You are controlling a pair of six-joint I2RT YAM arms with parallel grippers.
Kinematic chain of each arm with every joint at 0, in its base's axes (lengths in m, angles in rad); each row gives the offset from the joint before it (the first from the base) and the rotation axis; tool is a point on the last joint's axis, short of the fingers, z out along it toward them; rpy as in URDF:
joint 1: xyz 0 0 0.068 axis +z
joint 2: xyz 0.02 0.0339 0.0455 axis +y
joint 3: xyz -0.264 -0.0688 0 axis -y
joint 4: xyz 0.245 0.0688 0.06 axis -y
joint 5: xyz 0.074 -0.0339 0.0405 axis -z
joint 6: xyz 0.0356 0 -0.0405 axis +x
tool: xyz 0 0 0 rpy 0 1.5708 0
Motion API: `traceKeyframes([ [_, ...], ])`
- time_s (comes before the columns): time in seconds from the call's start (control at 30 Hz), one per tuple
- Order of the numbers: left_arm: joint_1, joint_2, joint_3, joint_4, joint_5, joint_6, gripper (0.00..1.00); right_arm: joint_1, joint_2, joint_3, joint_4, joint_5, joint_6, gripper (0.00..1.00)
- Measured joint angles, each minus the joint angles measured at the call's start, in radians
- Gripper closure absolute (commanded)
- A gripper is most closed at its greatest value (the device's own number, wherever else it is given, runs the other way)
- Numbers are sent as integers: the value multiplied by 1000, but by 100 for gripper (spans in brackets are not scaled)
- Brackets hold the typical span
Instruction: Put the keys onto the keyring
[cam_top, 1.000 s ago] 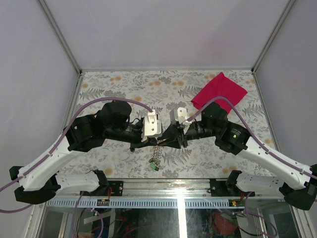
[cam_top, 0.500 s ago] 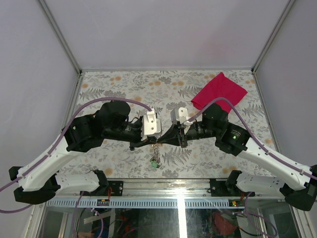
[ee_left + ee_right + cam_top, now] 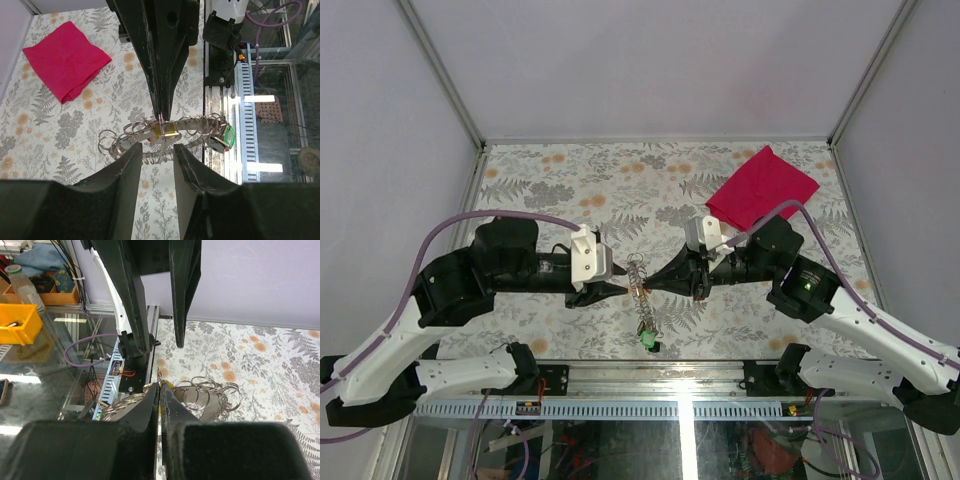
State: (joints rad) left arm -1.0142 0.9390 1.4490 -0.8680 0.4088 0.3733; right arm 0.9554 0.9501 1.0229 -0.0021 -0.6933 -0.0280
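Observation:
The keyring [image 3: 638, 275] is a bunch of linked metal rings hanging between my two grippers, with a green tag [image 3: 647, 341] at its low end. My right gripper [image 3: 655, 283] is shut on a thin piece at the middle of the bunch [image 3: 161, 116], and its jaws are pressed together [image 3: 160, 385]. A yellow-headed key [image 3: 165, 132] lies among the rings, with a speck of red beside it. My left gripper [image 3: 618, 288] stands open just left of the bunch. Its fingers [image 3: 132, 165] are apart, with the rings right at their tips.
A red cloth [image 3: 763, 185] lies at the table's back right. The floral table [image 3: 570, 180] stretches behind the arms. The metal rail with the arm bases [image 3: 650, 380] runs along the near edge, right under the hanging tag.
My left gripper has opened, let go of the bunch and risen a little. My right gripper has shut on a thin piece and carries the bunch, which hangs slightly further right.

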Motion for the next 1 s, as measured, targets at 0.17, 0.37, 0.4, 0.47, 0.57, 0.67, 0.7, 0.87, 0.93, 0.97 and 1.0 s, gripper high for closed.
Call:
traceKeyframes([
  [0.17, 0, 12, -19, 10, 14, -6, 66, 0, -8, 0, 24, 0, 15, 100],
  [0.37, 0, 14, -35, 24, 26, -18, 71, 0, -8, -1, 33, 0, 26, 100],
  [0.4, 0, 13, -37, 27, 27, -20, 74, 0, -8, -2, 38, 0, 29, 100],
  [0.47, 0, 11, -38, 31, 29, -22, 79, 0, -8, -2, 45, 0, 32, 100],
  [0.57, 0, 11, -38, 37, 29, -25, 82, 0, -9, -5, 57, 0, 38, 100],
  [0.67, 0, 11, -39, 46, 29, -26, 74, 0, -9, -7, 61, 0, 43, 100],
  [0.7, 0, 11, -39, 47, 29, -26, 73, 0, -9, -7, 61, 0, 44, 100],
  [0.87, 0, 9, -43, 56, 29, -28, 78, 0, -9, -7, 65, 0, 48, 100],
  [0.93, 0, 9, -43, 60, 29, -28, 83, 0, -9, -7, 67, 0, 48, 100],
  [0.97, 0, 9, -43, 62, 29, -29, 86, 0, -9, -7, 68, 0, 48, 100],
  [1.0, 0, 9, -43, 63, 30, -29, 91, 0, -9, -7, 68, 0, 49, 100],
])
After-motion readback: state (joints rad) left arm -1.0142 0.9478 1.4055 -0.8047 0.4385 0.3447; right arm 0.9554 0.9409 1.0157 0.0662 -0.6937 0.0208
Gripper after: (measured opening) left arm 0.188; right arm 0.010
